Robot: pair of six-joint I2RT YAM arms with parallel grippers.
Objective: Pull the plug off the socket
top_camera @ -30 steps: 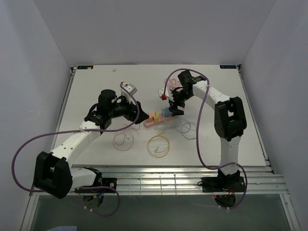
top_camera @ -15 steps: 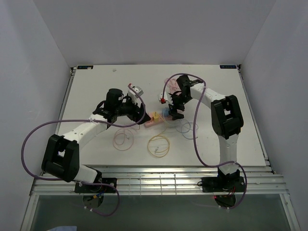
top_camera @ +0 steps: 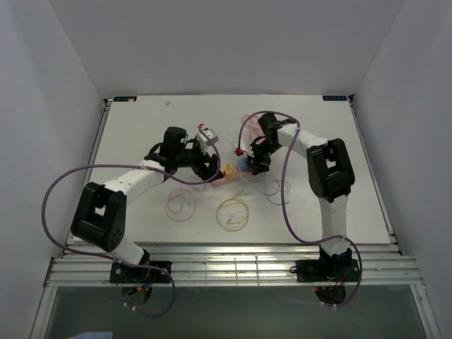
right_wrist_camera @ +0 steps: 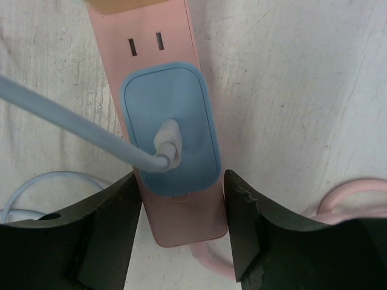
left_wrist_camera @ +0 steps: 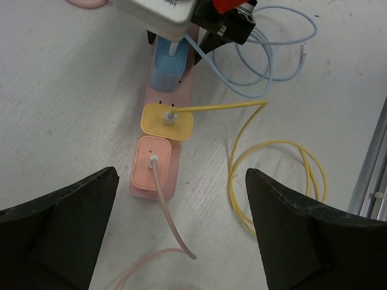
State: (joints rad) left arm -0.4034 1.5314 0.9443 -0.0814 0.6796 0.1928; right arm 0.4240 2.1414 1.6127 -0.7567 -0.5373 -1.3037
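The socket is a pink strip lying mid-table. In the left wrist view it carries a blue plug, a yellow plug and a pink plug. My left gripper hovers wide open above the pink-plug end, holding nothing. My right gripper is down at the other end. Its fingers press against both sides of the socket, right beside the blue plug. From above, the two grippers face each other over the strip.
Loose cable coils lie around the strip: yellow, light blue and pink. The socket's own pink cord curls behind the right gripper. The table's metal front rail runs near the arm bases.
My left arm has swung right until its open gripper hangs over the strip's near end. My right gripper has come down and narrowed its fingers onto the strip's far end.
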